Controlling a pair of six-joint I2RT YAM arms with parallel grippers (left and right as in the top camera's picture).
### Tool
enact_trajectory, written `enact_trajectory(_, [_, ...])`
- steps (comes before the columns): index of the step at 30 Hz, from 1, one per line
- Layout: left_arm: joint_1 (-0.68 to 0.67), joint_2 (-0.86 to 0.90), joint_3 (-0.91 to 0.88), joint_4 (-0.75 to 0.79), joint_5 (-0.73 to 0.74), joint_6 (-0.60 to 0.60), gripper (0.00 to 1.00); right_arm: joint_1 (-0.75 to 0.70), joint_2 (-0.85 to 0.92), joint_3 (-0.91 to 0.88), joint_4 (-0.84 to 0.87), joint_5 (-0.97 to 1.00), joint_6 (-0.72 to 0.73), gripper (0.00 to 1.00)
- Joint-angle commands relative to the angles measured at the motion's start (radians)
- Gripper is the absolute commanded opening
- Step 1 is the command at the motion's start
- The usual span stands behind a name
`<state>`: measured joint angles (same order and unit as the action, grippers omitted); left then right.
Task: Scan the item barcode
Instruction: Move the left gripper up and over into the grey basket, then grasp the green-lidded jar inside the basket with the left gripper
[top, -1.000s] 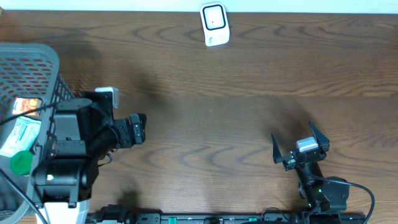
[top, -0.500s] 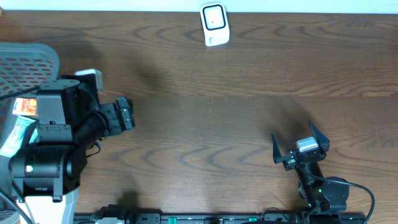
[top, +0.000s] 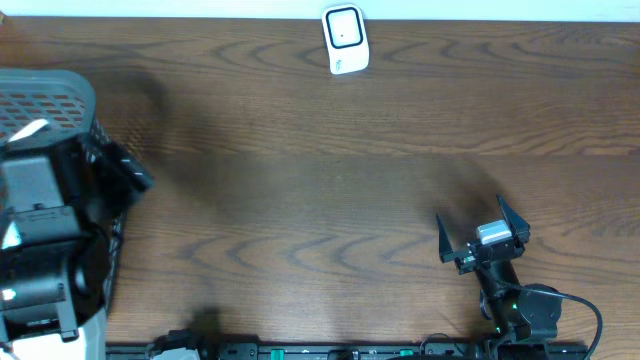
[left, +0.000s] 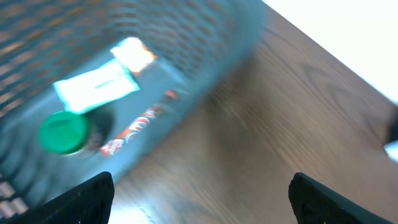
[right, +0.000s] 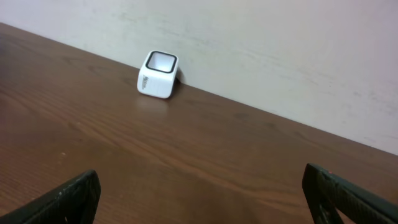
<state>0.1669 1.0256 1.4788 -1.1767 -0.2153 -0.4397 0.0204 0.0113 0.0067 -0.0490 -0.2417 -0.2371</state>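
**Left arm swings over the basket**

The left end effector (left: 199, 202) has swung left off the bare desk (top: 330, 180) and now hangs over the basket (top: 50, 95), jaws wide, holding nothing. Ahead of it and below lie a packet (left: 96, 86) and a green cap (left: 62, 132). Nothing is picked yet, so a grasp likely comes next. The right end effector (right: 202, 193), wide open and empty, has not moved. The scanner (top: 345, 38) stands far ahead of it.
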Motion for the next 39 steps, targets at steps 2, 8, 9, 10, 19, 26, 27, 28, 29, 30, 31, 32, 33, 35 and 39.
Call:
enact_trajectory(2, [0.163, 0.021, 0.052, -0.005, -0.048, -0.045, 0.91, -0.008, -0.005, -0.001, -0.005, 0.005, 0.016, 0.99])
enact_trajectory(8, [0.365, 0.053, 0.074, -0.005, -0.002, -0.077, 0.90, -0.008, -0.005, -0.001, -0.005, 0.005, 0.016, 0.99])
enact_trajectory(9, [0.391, 0.062, 0.074, -0.005, 0.024, -0.093, 0.90, -0.008, -0.005, -0.001, -0.005, 0.005, 0.016, 0.99])
enact_trajectory(10, [0.409, 0.072, 0.074, -0.005, 0.042, -0.110, 0.91, -0.008, -0.005, -0.001, -0.005, 0.005, 0.016, 0.99])
enact_trajectory(19, [0.552, 0.192, 0.074, -0.052, 0.050, -0.229, 0.90, -0.008, -0.005, -0.001, -0.005, 0.005, 0.016, 0.99])
enact_trajectory(26, [0.593, 0.309, 0.040, -0.061, 0.046, -0.229, 0.90, -0.008, -0.005, -0.001, -0.005, 0.005, 0.016, 0.99])
enact_trajectory(27, [0.597, 0.324, 0.031, -0.062, 0.046, -0.229, 0.91, -0.008, -0.005, -0.001, -0.005, 0.005, 0.016, 0.99])
enact_trajectory(28, [0.602, 0.343, 0.018, -0.060, 0.046, -0.229, 0.91, -0.008, -0.005, -0.001, -0.005, 0.005, 0.016, 0.99])
enact_trajectory(29, [0.607, 0.360, 0.006, -0.056, 0.045, -0.229, 0.90, -0.008, -0.005, -0.001, -0.005, 0.005, 0.016, 0.99])
enact_trajectory(30, [0.614, 0.380, -0.006, -0.053, 0.045, -0.229, 0.90, -0.008, -0.005, -0.001, -0.005, 0.005, 0.016, 0.99])
enact_trajectory(31, [0.619, 0.392, -0.015, -0.051, 0.045, -0.229, 0.90, -0.008, -0.005, -0.001, -0.005, 0.005, 0.016, 0.99])
enact_trajectory(32, [0.626, 0.410, -0.028, -0.044, 0.045, -0.227, 0.90, -0.008, -0.005, -0.001, -0.005, 0.005, 0.016, 0.99])
enact_trajectory(33, [0.634, 0.426, -0.040, -0.037, 0.043, -0.227, 0.91, -0.008, -0.005, -0.001, -0.005, 0.005, 0.016, 0.99])
enact_trajectory(35, [0.648, 0.454, -0.066, -0.018, 0.042, -0.214, 0.91, -0.008, -0.005, -0.001, -0.005, 0.005, 0.016, 0.99])
enact_trajectory(39, [0.671, 0.510, -0.099, 0.010, 0.042, -0.189, 0.91, -0.008, -0.005, -0.001, -0.005, 0.005, 0.016, 0.99])
